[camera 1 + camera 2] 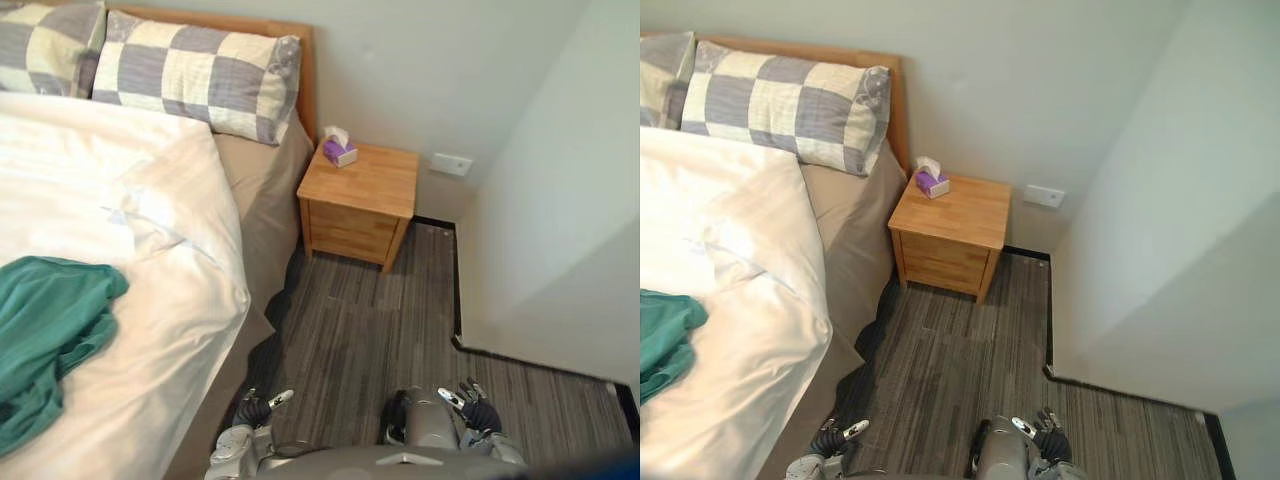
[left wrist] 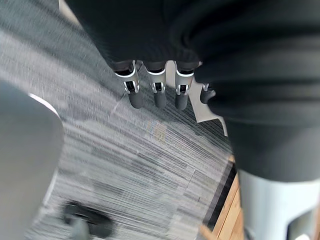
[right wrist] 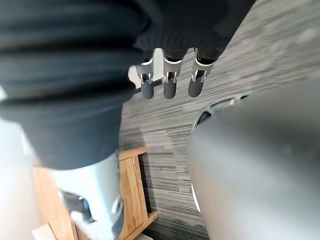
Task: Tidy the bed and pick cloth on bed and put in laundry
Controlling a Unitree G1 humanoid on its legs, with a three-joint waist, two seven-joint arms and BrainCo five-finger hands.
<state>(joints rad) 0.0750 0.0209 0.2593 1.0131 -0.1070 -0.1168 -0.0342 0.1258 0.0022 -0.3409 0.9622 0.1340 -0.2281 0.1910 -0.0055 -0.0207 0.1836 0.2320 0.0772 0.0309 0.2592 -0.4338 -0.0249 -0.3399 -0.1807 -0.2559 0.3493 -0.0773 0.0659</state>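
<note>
Both the left hand and the right hand are hung low, fingers relaxed, nothing held. Picking up is judged not begun: a turn and reach toward the green cloth, crumpled on the bed, is called for. Beyond, a tissue box with one tissue showing is set on the nightstand.

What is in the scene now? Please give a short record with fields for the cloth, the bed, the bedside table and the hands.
cloth: green cloth, crumpled on the white duvet, untouched
pillows: two checked pillows at the headboard
bedside: wooden bedside table beside the bed, a tissue box on top
hands: left hand and right hand both open, hanging low over the grey carpet, holding nothing
</note>
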